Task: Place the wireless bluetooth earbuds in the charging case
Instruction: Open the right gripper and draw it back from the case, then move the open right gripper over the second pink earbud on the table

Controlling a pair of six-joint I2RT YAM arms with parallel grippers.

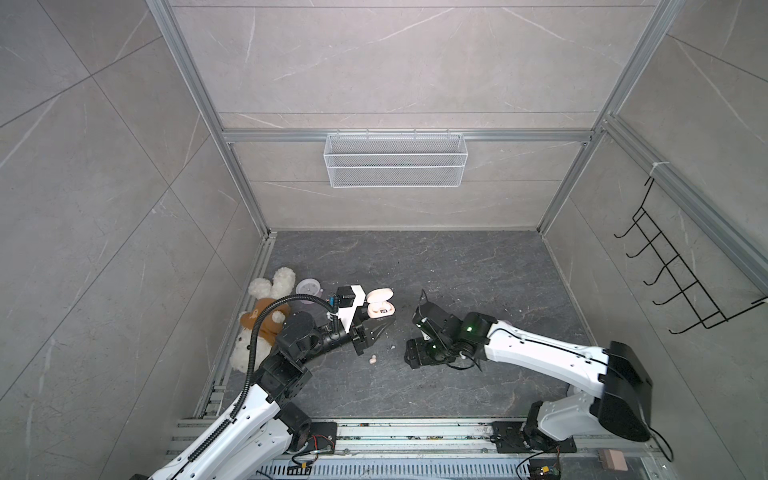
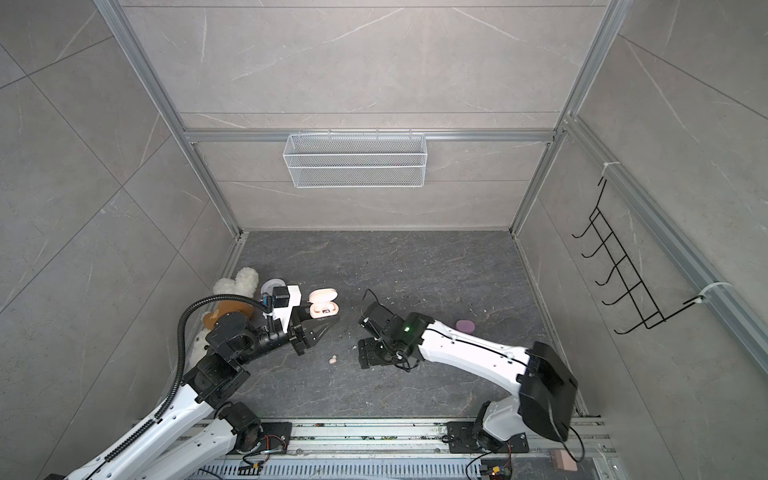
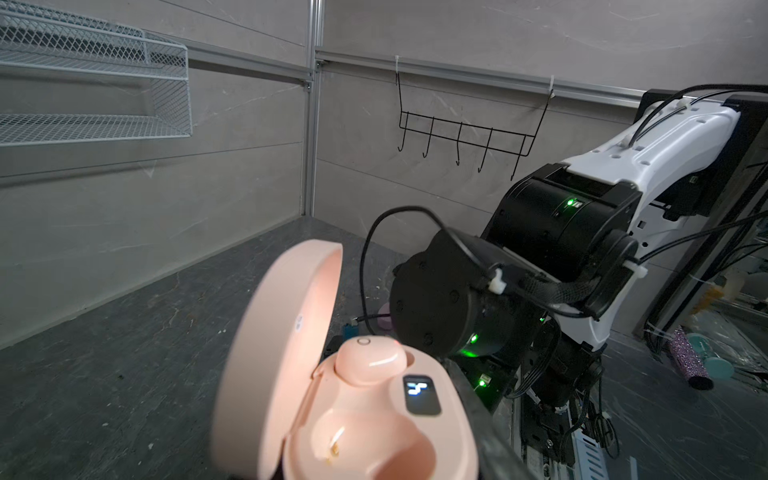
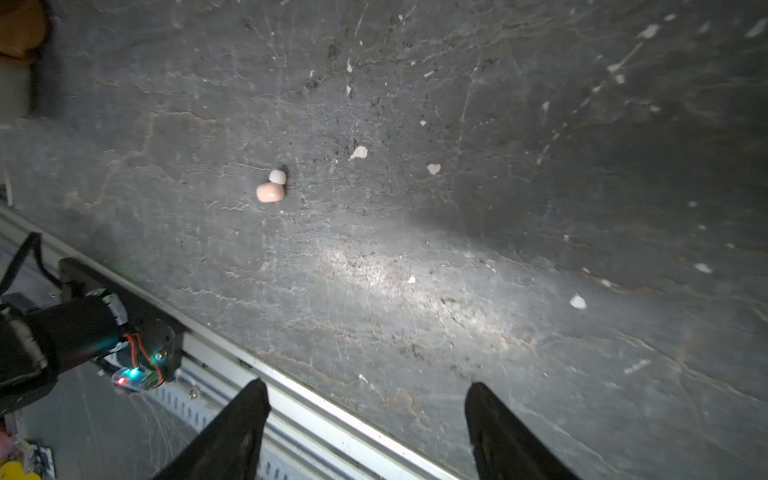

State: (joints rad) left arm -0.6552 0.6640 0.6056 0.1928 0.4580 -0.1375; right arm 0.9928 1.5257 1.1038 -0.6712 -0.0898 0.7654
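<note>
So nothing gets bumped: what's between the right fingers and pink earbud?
Only bare tabletop with white specks reaches the earbud; right wrist view shows it.

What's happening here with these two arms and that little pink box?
The left pincer appears to grip an open pink charging case, lid up. One peach-pink earbud sits in it; the second socket is empty. A matching loose earbud lies on the dark table, and the right pincer hangs near it with its jaws open, not touching it.
</note>
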